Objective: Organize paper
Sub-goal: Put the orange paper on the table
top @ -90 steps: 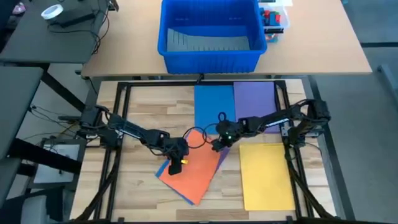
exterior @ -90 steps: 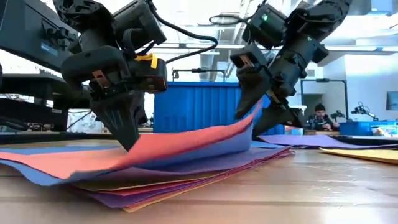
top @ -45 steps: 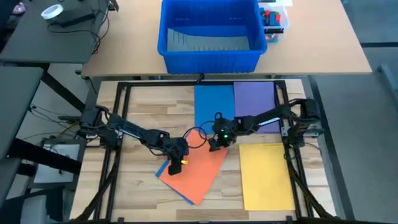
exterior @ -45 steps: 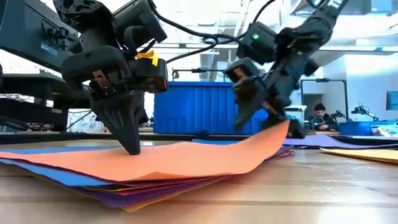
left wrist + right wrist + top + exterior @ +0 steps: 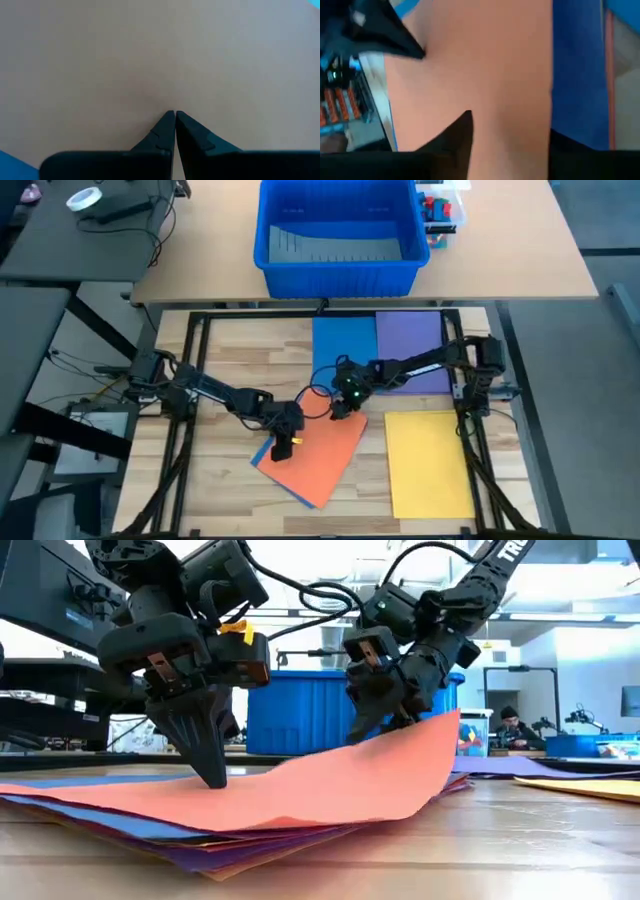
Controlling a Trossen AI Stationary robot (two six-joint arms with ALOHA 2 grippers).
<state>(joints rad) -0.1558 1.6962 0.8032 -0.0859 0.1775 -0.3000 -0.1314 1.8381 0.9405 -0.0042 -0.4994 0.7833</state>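
An orange sheet (image 5: pixel 318 462) lies askew on top of a pile of coloured paper (image 5: pixel 230 848) at the table's middle. My left gripper (image 5: pixel 286 434) stands shut on the sheet's left part. My right gripper (image 5: pixel 345 406) is open at the sheet's far right edge, which is raised off the pile. A blue sheet (image 5: pixel 344 348) and a purple sheet (image 5: pixel 412 342) lie flat side by side at the far middle. A yellow sheet (image 5: pixel 428 462) lies flat at the near right. My left gripper presses its shut fingertips (image 5: pixel 212 776) down on the orange sheet's left part (image 5: pixel 175 85), coming from above; that part stays flat on the pile. My right gripper holds its two fingers apart at the orange sheet's far right edge (image 5: pixel 405 732), slanting down from the right. That end (image 5: pixel 510 115) is lifted and arches up, while the rest lies on the pile.
A big blue bin (image 5: pixel 338 235) stands on the desk beyond the table's far edge, with a small box of parts (image 5: pixel 440 210) beside it. Black frame rails (image 5: pixel 200 330) run round the table top. Bare wood (image 5: pixel 220 370) shows at the far left.
My right gripper has gone toward the table's left with the orange sheet's edge. The blue sheet that rose with it a second ago has dropped back onto the pile. The orange sheet's right end now arches higher; its left part stays pinned under my left gripper.
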